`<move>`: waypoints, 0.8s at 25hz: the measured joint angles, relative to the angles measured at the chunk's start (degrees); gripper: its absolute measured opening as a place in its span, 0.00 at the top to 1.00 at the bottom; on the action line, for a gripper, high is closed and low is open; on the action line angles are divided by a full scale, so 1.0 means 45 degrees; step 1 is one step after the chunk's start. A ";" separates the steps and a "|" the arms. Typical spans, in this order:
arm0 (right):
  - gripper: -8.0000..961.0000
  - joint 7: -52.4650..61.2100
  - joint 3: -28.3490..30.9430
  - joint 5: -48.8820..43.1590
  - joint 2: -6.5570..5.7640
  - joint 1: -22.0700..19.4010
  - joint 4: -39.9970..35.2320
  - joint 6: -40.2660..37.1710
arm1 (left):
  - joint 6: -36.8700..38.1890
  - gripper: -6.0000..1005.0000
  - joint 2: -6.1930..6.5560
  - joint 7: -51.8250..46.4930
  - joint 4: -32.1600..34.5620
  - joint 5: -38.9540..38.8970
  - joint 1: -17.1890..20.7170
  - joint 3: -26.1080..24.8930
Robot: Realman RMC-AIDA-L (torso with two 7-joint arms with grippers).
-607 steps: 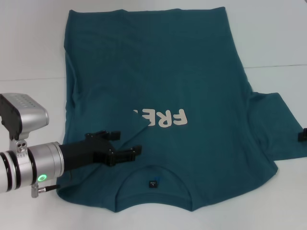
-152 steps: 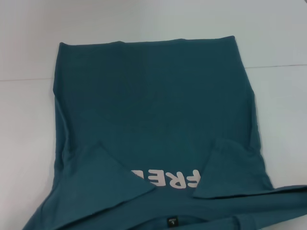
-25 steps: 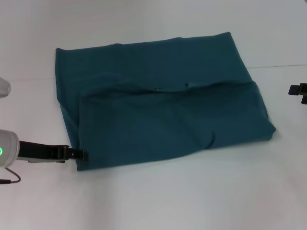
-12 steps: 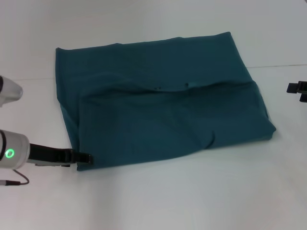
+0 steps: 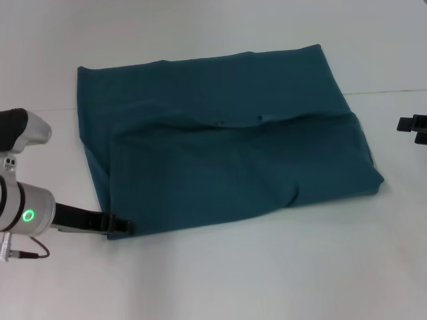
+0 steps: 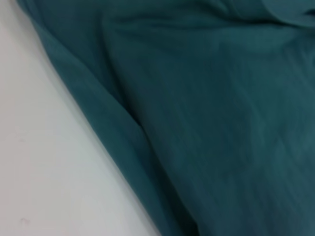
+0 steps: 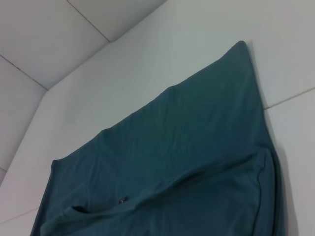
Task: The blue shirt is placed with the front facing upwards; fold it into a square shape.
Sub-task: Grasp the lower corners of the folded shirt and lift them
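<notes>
The blue shirt [image 5: 227, 143] lies folded into a rough rectangle on the white table [image 5: 267, 273], plain teal side up, with its near layer doubled over the far layer so that a strip of the far layer shows beyond the fold edge. The left gripper [image 5: 120, 227] sits low at the shirt's near-left corner, touching the cloth edge, and I cannot tell whether its fingers are apart or together. The right gripper [image 5: 415, 128] is at the right edge of the head view, well apart from the shirt.
</notes>
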 joint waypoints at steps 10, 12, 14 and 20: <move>0.28 0.0047 0.0000 0.0002 0.0060 -0.0088 0.0030 -0.0114 | -0.0166 0.59 -0.0058 0.0206 -0.0383 -0.0008 0.0071 0.0006; 0.28 0.0126 0.0032 0.0001 0.0022 -0.0105 0.0034 -0.0250 | -0.0173 0.71 -0.0059 0.0252 -0.0320 -0.0026 0.0061 0.0026; 0.28 0.0518 0.0052 0.0001 -0.0157 -0.0102 0.0036 -0.0539 | -0.0175 0.86 -0.0058 0.0254 -0.0270 -0.0032 0.0043 0.0031; 0.27 0.1161 0.0168 0.0002 -0.0642 0.0002 -0.0067 -0.1228 | -0.0049 0.99 -0.0030 0.0276 -0.0356 -0.0092 0.0070 -0.0082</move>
